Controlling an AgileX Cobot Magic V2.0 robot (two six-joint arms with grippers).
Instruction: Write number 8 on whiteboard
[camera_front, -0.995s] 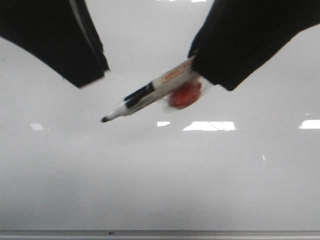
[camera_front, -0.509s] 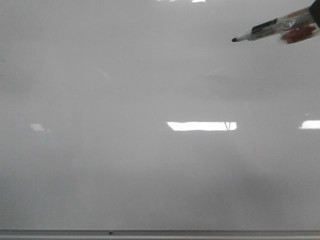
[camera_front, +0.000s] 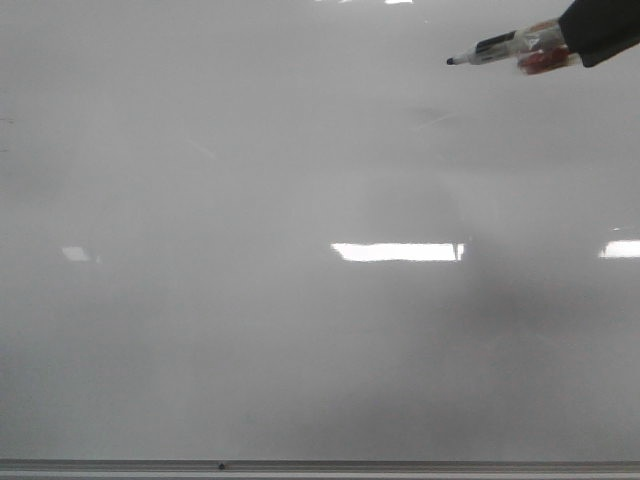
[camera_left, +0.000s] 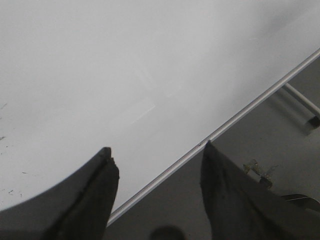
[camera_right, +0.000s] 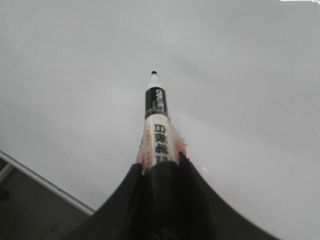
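Observation:
The whiteboard (camera_front: 300, 330) fills the front view, glossy and pale grey, with no number 8 on it in any view. My right gripper (camera_front: 570, 45) is at the top right, shut on a white marker (camera_front: 500, 47) with a black band and bare black tip pointing left. In the right wrist view the marker (camera_right: 157, 135) sticks out from my right gripper (camera_right: 160, 162) over the board (camera_right: 240, 90), tip off the surface. My left gripper (camera_left: 157, 152) is open and empty over the whiteboard's (camera_left: 100, 60) frame edge (camera_left: 250, 107). It is out of the front view.
A thin grey metal frame (camera_front: 320, 466) runs along the board's bottom edge. Bright rectangular light reflections (camera_front: 397, 252) lie on the board. Beyond the board's edge in the left wrist view is dark floor with a metal stand leg (camera_left: 302, 102).
Both arms have pulled away from the middle of the front view. The left arm has left that view. The right gripper with the marker moved up to the top right, then slightly left.

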